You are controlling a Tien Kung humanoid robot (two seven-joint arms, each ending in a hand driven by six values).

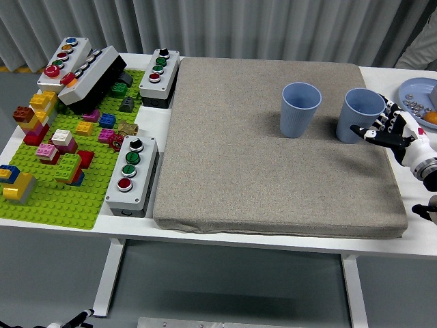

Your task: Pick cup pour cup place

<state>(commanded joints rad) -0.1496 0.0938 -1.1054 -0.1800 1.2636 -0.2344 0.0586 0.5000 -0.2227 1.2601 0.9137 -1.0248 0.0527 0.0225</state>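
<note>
Two light blue cups stand upright on the grey mat [273, 171]. One cup [299, 109] is near the mat's middle right, the other cup [358, 113] closer to its right edge. My right hand [379, 130] reaches in from the right with fingers spread, its thumb at the front of the right cup's base and the other fingers beside its right wall. It is not closed around the cup. Only a small tip of the left arm [76, 318] shows at the bottom left, below the table.
A green brick baseplate [48, 198] with several coloured bricks lies at the left, with button boxes [131, 174] around it. A blue plate [413, 92] with small items sits at the far right. A person's sleeve [422, 48] shows at the top right.
</note>
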